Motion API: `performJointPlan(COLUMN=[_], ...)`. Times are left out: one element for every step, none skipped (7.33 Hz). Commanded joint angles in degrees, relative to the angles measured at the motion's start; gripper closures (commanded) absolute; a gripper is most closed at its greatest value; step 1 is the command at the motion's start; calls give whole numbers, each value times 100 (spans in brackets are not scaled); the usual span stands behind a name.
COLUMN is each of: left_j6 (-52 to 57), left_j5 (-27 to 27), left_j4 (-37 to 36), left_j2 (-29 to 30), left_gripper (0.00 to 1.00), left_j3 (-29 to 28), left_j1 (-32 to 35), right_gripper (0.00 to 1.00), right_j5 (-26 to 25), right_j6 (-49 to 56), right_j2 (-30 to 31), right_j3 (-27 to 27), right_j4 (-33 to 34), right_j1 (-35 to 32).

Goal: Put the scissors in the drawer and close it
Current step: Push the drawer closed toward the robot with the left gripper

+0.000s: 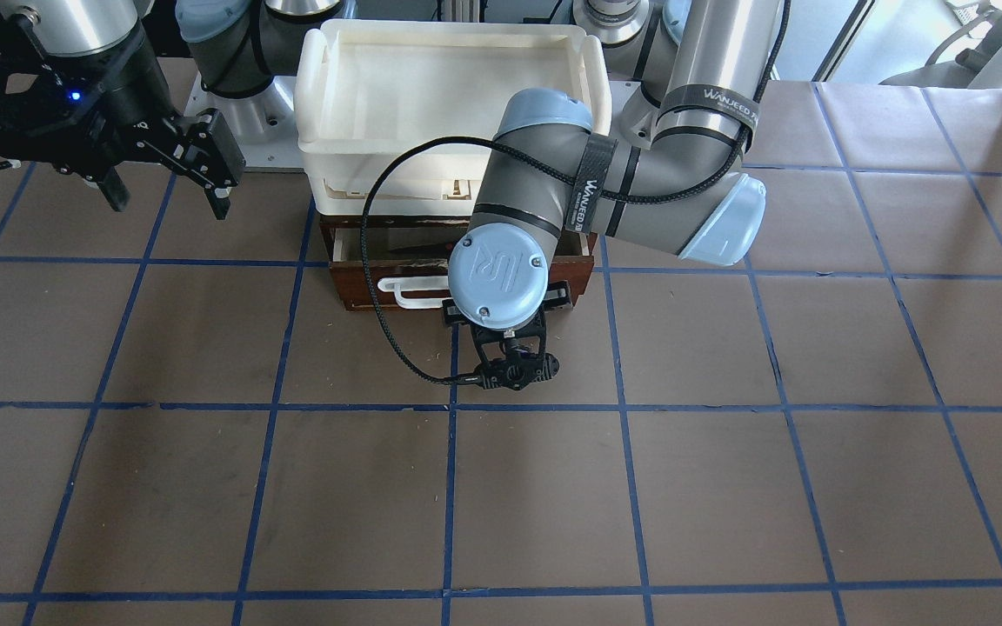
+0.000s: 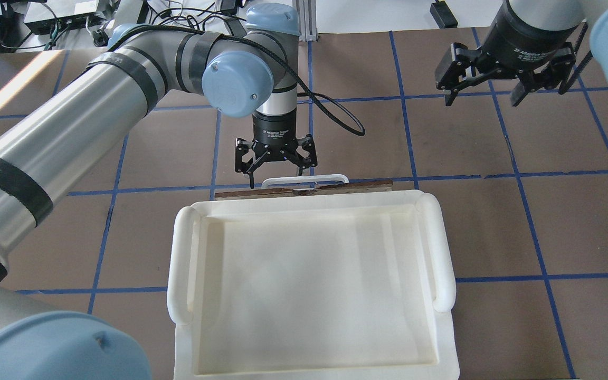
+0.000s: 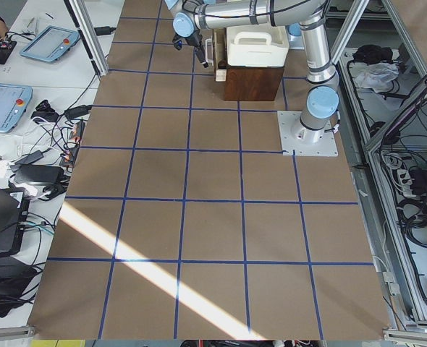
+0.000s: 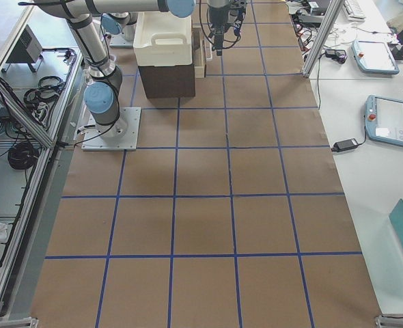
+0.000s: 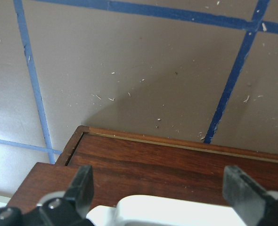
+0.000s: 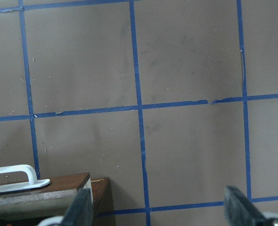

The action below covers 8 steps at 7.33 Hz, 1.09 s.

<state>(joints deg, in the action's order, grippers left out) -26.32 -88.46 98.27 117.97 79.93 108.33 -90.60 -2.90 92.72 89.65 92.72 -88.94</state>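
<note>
The drawer (image 1: pixel 353 283) stands out a little from under the cream tray, its dark reddish-brown front facing the table. It also shows in the left wrist view (image 5: pixel 153 160) and the right wrist view (image 6: pixel 44 190). My left gripper (image 2: pixel 276 178) hangs just in front of the drawer front, open, its fingers near one end of the white bar handle (image 5: pixel 176 209). A thin dark shape (image 1: pixel 418 251) lies in the drawer's gap; I cannot tell whether it is the scissors, which otherwise do not show. My right gripper (image 2: pixel 486 95) is open and empty, raised off to the side.
The cream-white plastic tray (image 2: pixel 309 211) sits on top of the dark wooden cabinet (image 3: pixel 253 83). The left arm's wrist and black cable (image 1: pixel 379 287) hang over the drawer. Brown table with blue grid lines (image 1: pixel 449 487) lies in front.
</note>
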Motion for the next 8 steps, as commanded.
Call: performJointPlan(left_j6=[-22, -144, -241, -250, -251, -268, -320, -321], left_j5=[-13, -4, 13, -4, -4, -4, 5, 5], left_j4=[305, 428, 438, 438, 438, 438, 438, 447], left_j2=[-63, -72, -72, -63, -89, -63, -72, -98], left_gripper=[0, 0, 0, 0, 0, 0, 0, 0], left_j3=[14, 14, 14, 49, 101, 145, 189, 233], left_j1=[4, 13, 30, 83, 101, 118, 118, 127], right_gripper=[0, 0, 0, 0, 0, 0, 0, 0], right_j5=[-2, 16, 7, 16, 7, 7, 7, 7], right_j6=[0, 0, 0, 0, 0, 0, 9, 9], right_j2=[0, 0, 0, 0, 0, 0, 0, 0], right_j3=[0, 9, 9, 9, 0, 9, 9, 9], right_j4=[0, 0, 0, 0, 0, 0, 0, 0], right_j1=[0, -9, -9, -9, -9, -9, -9, -9])
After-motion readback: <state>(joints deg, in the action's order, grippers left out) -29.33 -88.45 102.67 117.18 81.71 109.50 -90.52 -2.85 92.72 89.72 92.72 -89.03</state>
